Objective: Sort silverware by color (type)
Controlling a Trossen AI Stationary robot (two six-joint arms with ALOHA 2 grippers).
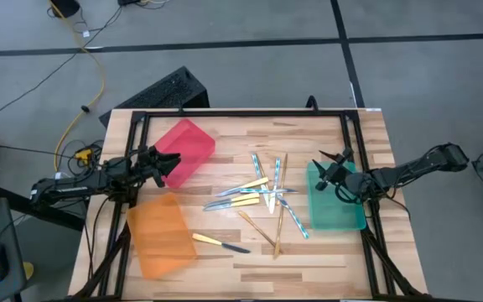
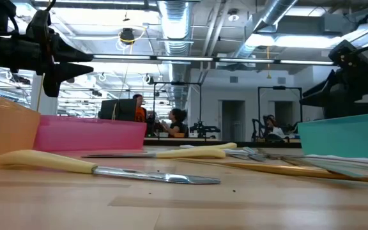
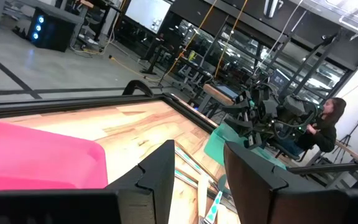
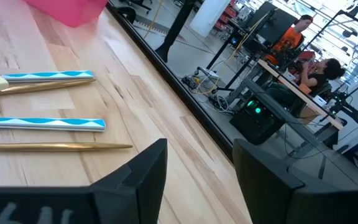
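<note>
A: Where is the left gripper [image 1: 177, 158] sitting?
B: It's hovering over the near corner of the pink bin [image 1: 185, 149], fingers partly open, pinching nothing. The bin is translucent plastic, boxy, with smooth walls.

A: And the right gripper [image 1: 319, 167]?
B: It's hanging above the teal bin [image 1: 335, 210], at the edge facing the cutlery. Fingers are standing spread, nothing between them. The fingers are dark, blocky and matte.

A: Where's the silverware [image 1: 262, 200] lying?
B: It's fanning out in a loose crossed pile on the bare wood, between the two grippers, nearer the right one, just off the teal bin's side. All pieces are slim and flat: all-gold metallic ones, shiny silvery-blue ones with a wavy pattern, and pale-yellow handles.

A: Any strays?
B: One yellow-handled knife [image 1: 220, 243] is lying apart, well away from the left gripper, just beside the orange bin [image 1: 159, 233]. In the low view it's showing a rounded creamy handle and a polished metal blade.

A: What about the table [image 1: 325, 264]?
B: Light butcher-block planks, visible grain, with a black frame running along the edges.
</note>
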